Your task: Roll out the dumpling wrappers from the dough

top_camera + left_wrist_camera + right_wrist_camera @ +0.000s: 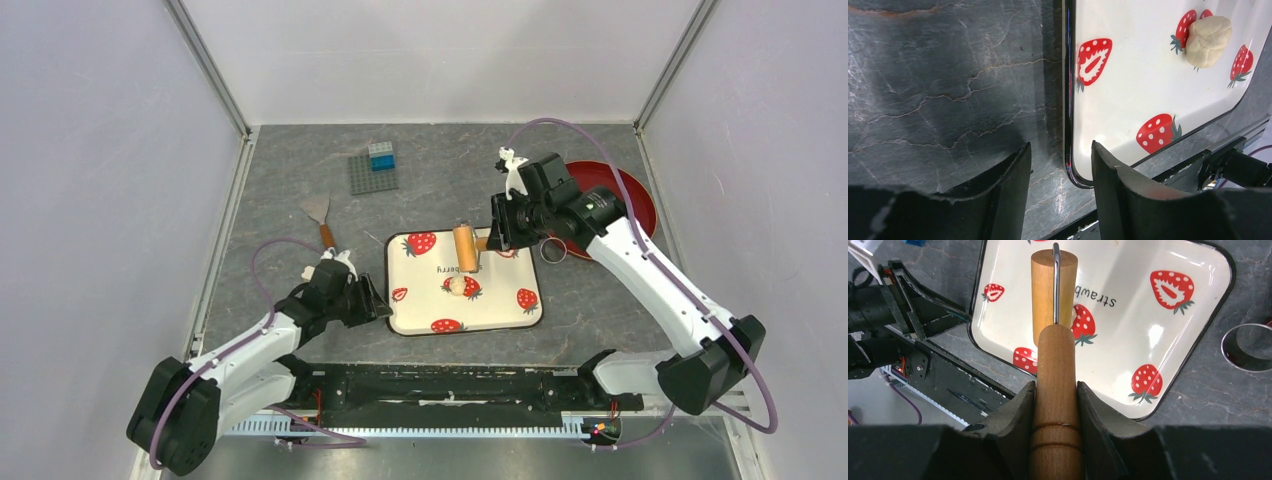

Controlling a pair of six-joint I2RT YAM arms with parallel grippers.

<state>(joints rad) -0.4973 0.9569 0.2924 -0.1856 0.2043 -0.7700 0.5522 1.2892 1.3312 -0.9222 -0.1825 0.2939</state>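
Centrally within the glossy, round-cornered strawberry-print tray (495,295) sits the dough (458,286), a lumpy matt cream ball, just frontward of the smooth wooden roller (465,247) whose handle the right gripper (1055,390) clamps near the tray's far rim, while the left gripper (1060,150), parted and empty, brackets the tray's left rim.

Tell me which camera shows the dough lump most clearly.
Left wrist: the dough appears close, unobstructed, its creased surface visible, resting on the strawberry tray. The top external view shows it only as a tiny pale blob near the wooden roller. The right wrist view does not show it.
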